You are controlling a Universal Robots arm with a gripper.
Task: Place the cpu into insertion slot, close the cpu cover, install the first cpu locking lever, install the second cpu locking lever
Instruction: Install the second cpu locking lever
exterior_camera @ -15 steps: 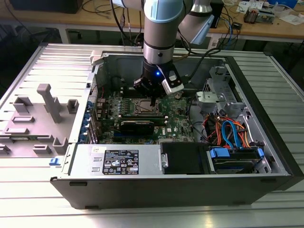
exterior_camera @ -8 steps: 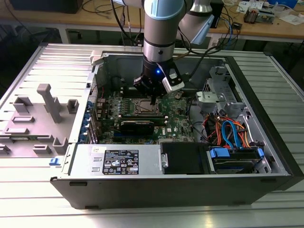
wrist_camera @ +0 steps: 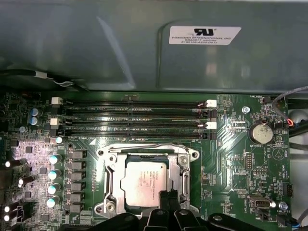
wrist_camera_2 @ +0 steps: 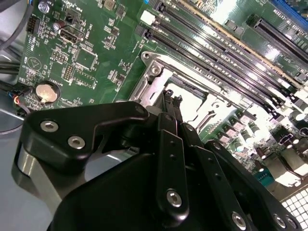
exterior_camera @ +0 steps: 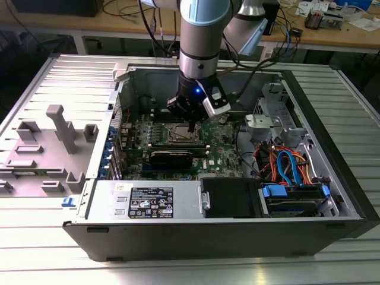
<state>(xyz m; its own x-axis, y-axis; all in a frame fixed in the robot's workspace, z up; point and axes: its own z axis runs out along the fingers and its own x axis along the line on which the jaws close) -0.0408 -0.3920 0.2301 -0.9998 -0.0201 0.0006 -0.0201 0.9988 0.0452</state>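
— Where did the arm stand over the motherboard (exterior_camera: 172,145)?

— In the exterior view it came down nearly upright into the open computer case (exterior_camera: 309,178), wrist low, with the gripper (exterior_camera: 191,126) right above the insertion slot (exterior_camera: 180,134) near the board's middle. To the exterior view's left of the case lay a grey plastic tray (exterior_camera: 47,148); to the right of the slot, inside the case, sat a bundle of orange and blue cables (exterior_camera: 285,166).

— And the fingers?

— Drawn close together, almost no gap between the tips, which pointed down at the edge of the socket. In both wrist views the black fingertips (wrist_camera: 169,197) met at the rim of the cpu cover (wrist_camera: 185,161). They pinched nothing there.

— The cpu?

— The cpu (wrist_camera: 144,182) already lay flat inside the slot, its silver top showing through the cover's cut-out, and the cover was down over it. Beyond the slot ran the long black memory slots (wrist_camera: 134,120), and beside those, a round coin battery (wrist_camera: 262,132).
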